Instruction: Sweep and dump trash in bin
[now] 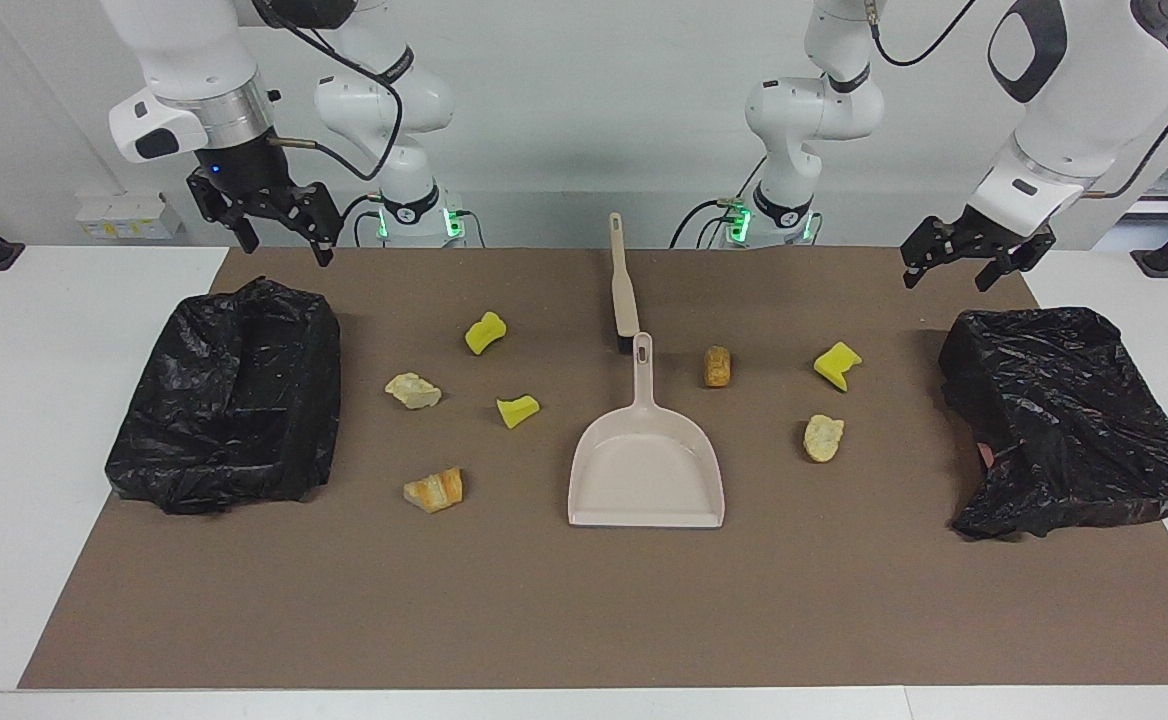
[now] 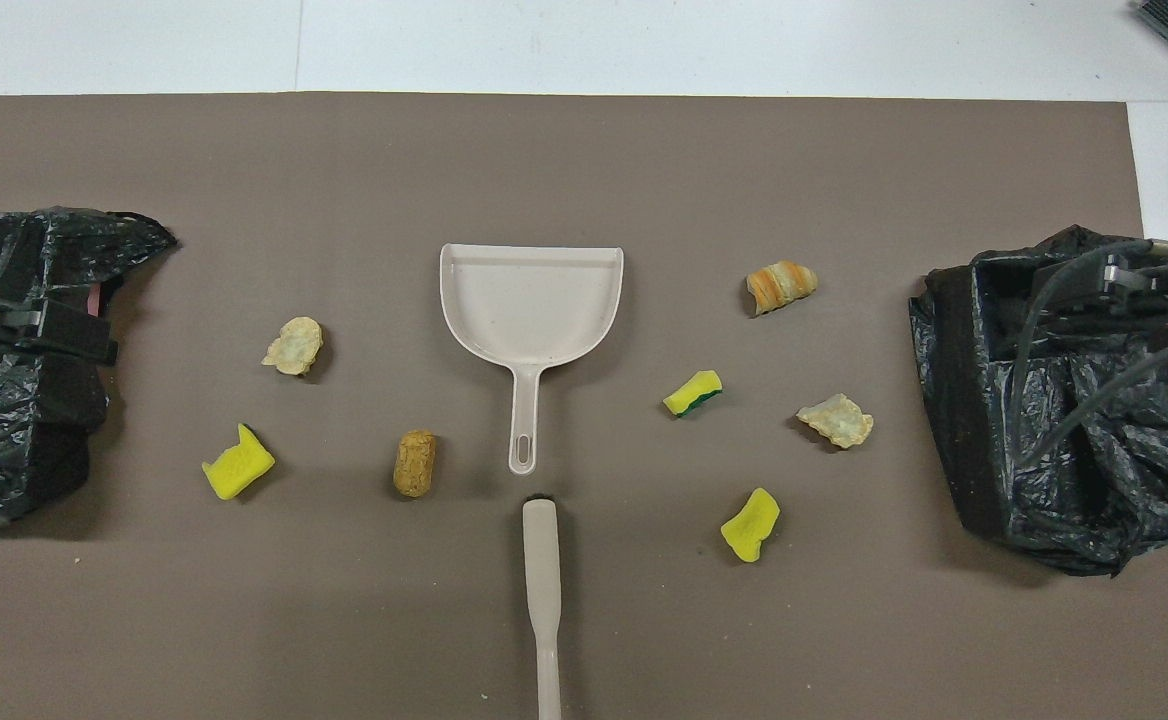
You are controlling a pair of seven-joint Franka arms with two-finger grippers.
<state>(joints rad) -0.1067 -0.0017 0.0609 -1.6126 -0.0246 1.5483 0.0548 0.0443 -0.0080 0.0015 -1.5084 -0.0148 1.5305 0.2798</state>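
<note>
You are looking at a beige dustpan lying mid-mat, with seven trash chunks sitting scattered around it, a brush lying just robotward of its handle, and black-lined bins standing at both ends. The left gripper and right gripper are hanging released and empty over the bins at their own ends.

dustpan between bins, trash around

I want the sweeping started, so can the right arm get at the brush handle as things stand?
Probably yes. The brush lies bare on the mat, nearer the robots than the dustpan, nothing on it. The right claw hangs open above the mat.
</note>
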